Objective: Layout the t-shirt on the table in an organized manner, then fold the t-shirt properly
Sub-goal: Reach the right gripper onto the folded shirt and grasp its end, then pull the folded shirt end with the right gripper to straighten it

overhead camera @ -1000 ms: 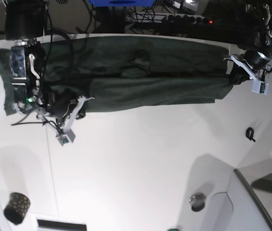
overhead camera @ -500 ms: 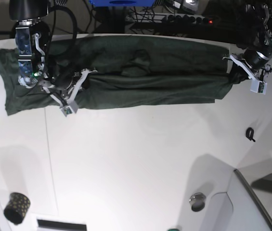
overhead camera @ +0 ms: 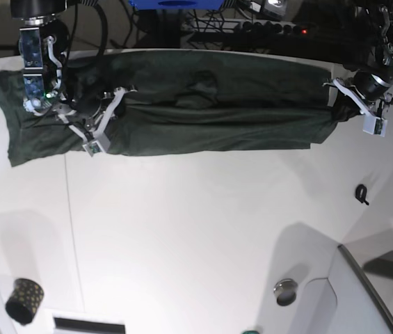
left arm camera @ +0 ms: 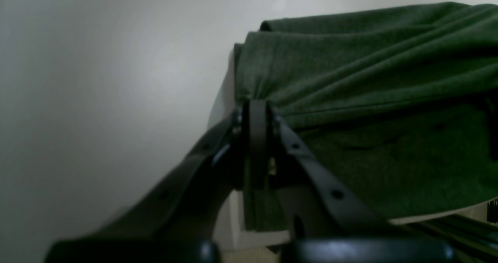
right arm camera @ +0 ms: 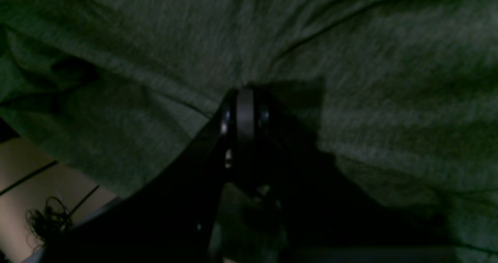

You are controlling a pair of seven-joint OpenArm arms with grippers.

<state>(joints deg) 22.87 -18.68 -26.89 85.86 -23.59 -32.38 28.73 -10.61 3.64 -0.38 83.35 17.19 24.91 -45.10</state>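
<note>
Base view: t-shirt (overhead camera: pixel 203 111) lies stretched in a long dark green band across the far part of the white surface (overhead camera: pixel 203 229), soft matte knit, lengthwise creases and a puckered knot of folds near its middle. One end spreads wider and flatter at the view's left; the other stays broad at the view's right, pinched only at one spot.

Left gripper (overhead camera: pixel 342 106), at the view's right, has its fingers (left arm camera: pixel 256 123) pinched together on the right end of the cloth. Left wrist view shows fabric gathered into fine pleats where the black fingers clamp it, a hemmed edge folded over just above.

Right gripper (overhead camera: pixel 78 115), at the view's left, sits over the wide end, fingers (right arm camera: pixel 245 115) closed flat together. Whether cloth is caught between them, cannot tell; right wrist view is filled with blurred green weave.

Smooth, glossy surface carries a faint seam line. Small black gold-dotted cup (overhead camera: pixel 23 300) stands well apart, at the near left. Small black clip-like piece (overhead camera: pixel 362 193) lies at the right, shape unclear.
</note>
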